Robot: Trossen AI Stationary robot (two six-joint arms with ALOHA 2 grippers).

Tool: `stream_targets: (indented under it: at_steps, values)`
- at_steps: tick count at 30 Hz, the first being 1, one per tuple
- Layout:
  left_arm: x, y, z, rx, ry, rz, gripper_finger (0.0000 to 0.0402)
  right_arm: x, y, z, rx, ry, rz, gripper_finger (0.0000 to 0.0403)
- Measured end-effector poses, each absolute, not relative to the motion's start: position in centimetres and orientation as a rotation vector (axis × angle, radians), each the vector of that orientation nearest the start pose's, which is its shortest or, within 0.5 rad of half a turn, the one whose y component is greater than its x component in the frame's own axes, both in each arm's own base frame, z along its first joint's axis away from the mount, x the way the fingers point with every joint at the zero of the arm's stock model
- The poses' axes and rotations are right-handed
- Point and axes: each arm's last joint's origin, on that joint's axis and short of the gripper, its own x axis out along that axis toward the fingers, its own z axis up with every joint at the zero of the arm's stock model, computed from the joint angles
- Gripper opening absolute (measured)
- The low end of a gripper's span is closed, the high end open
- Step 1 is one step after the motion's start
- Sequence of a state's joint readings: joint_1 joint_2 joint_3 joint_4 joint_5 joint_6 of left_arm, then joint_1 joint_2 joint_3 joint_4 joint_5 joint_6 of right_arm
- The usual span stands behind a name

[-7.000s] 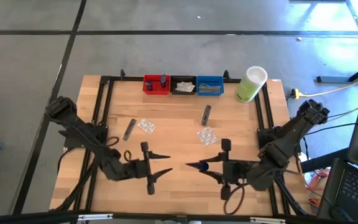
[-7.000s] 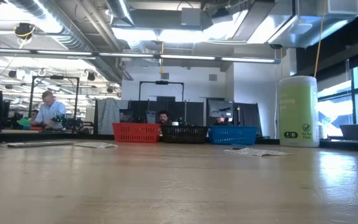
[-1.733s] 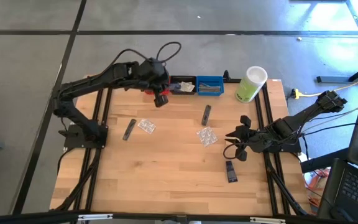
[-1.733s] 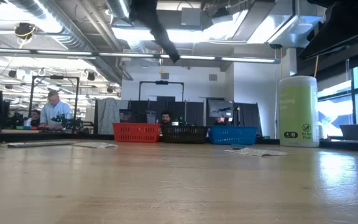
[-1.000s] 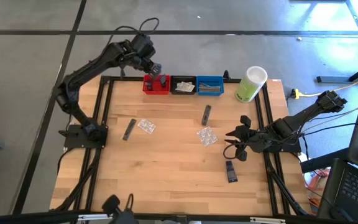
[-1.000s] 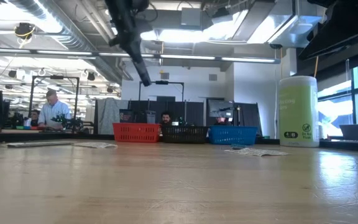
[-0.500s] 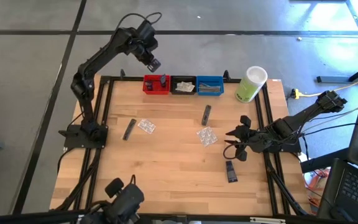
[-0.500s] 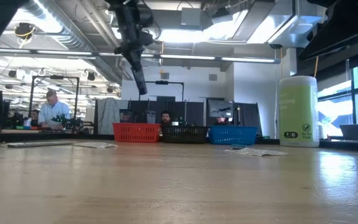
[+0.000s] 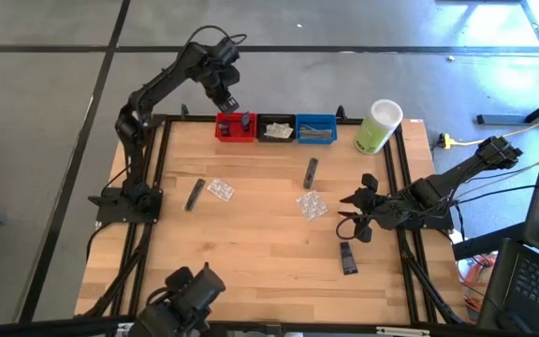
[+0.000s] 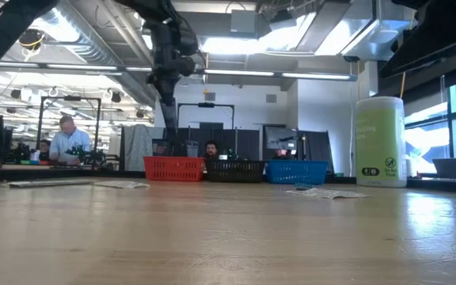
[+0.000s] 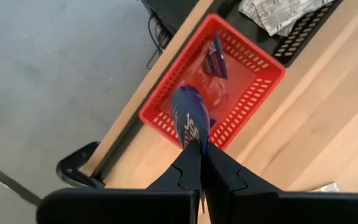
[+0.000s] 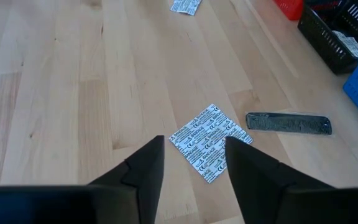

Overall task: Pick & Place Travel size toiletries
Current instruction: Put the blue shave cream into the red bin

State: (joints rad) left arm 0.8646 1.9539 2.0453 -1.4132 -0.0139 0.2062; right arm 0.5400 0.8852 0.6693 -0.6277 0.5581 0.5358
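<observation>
My left gripper point(image 9: 229, 97) hangs over the red bin point(image 9: 235, 128) at the table's far edge, shut on a dark navy mini tube point(image 11: 190, 119). Another navy tube point(image 11: 216, 55) lies in that bin. My right gripper point(image 12: 194, 140) stands open at the table's right, slanting down above a white packet with dark print point(image 12: 211, 149), touching nothing. On the table lie two dark combs in clear wrappers, a second white printed packet point(image 9: 220, 189) and a navy tube point(image 9: 347, 257). My left gripper pinches the navy tube by its upper end point(image 11: 195, 140) between its two fingers. The fingers point(image 11: 185, 167) come from above and point steeply down. The tube hangs below them, slightly tilted, over the red bin's left part; whether it clears the rim I cannot tell.
A black bin point(image 9: 276, 128) holding crinkly packets and a blue bin point(image 9: 315, 128) stand in a row right of the red one. A tall pale-green container with a white lid point(image 9: 377, 127) stands at the far right corner. Black rails frame the tabletop.
My left gripper, holding the navy tube, has come down toward the red bin and tipped from a slant to pointing nearly straight down, its arm swinging in over the far edge. The tube stays in the hold.
</observation>
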Motion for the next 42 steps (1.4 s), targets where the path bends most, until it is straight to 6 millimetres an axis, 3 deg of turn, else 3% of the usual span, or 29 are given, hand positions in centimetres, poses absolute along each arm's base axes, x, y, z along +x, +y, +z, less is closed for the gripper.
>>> stream_targets:
  at_steps: [11, 16, 22, 30, 42]
  values:
    - [24.9, 31.0, 32.0, -0.367, 1.303, 0.634, 0.0003, 15.1, 7.2, 24.5, 0.074, 0.683, -0.206, 0.0190]
    - [25.5, 31.8, 29.8, -0.402, 1.357, 0.585, 0.0003, 15.1, 7.2, 24.5, 0.074, 0.683, -0.206, 0.0195]
    - [25.8, 32.1, 28.6, -0.437, 1.381, 0.524, 0.0003, 15.1, 7.2, 24.5, 0.074, 0.684, -0.206, 0.0201]
    - [25.7, 31.9, 28.5, -0.446, 1.396, 0.518, 0.0003, 15.1, 7.2, 24.5, 0.074, 0.684, -0.206, 0.0206]
    - [25.5, 32.5, 25.1, -0.465, 1.403, 0.506, 0.0003, 15.1, 7.2, 24.5, 0.073, 0.684, -0.205, 0.0187]
